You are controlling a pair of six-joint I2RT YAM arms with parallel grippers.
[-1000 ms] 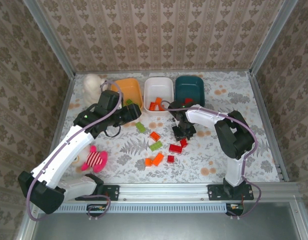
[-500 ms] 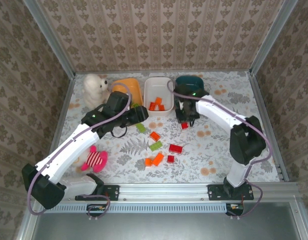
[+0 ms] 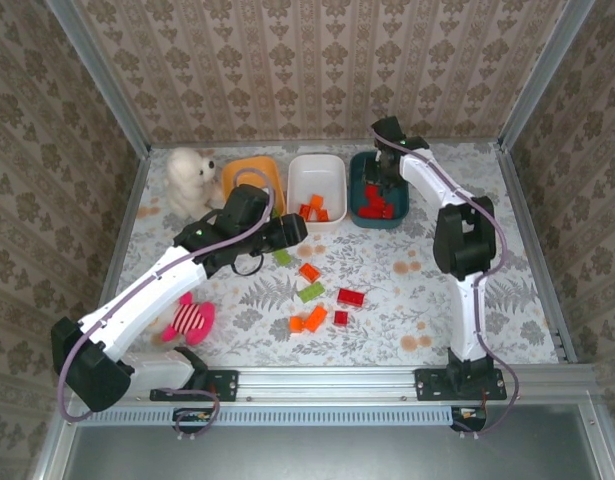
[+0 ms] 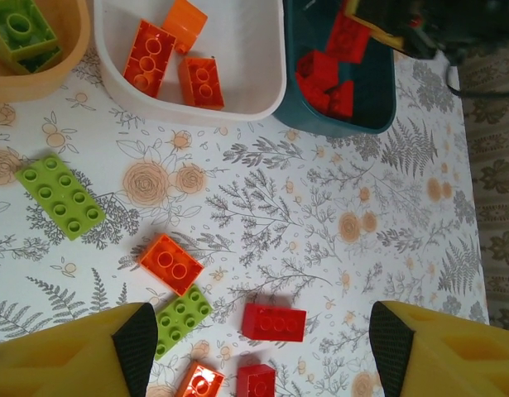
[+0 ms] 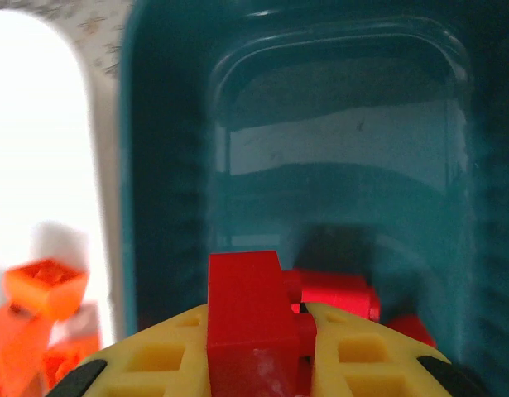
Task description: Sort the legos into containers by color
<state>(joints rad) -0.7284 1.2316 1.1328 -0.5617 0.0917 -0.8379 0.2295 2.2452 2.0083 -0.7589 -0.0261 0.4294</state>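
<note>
Legos (image 3: 310,292) lie loose at mid-frame of the top view: two green, three orange, two red. The right gripper (image 5: 258,356), jaws pinched narrow on one red brick (image 5: 244,289), hangs over the teal bin (image 3: 379,223) at upper right of centre, above several red bricks lying in it. The left gripper (image 4: 262,347) stands wide and empty over the loose pieces. Three bins sit in a row: the white bin (image 3: 317,162) holds three orange bricks, and the orange bin (image 3: 257,170) holds green ones, number unclear.
</note>
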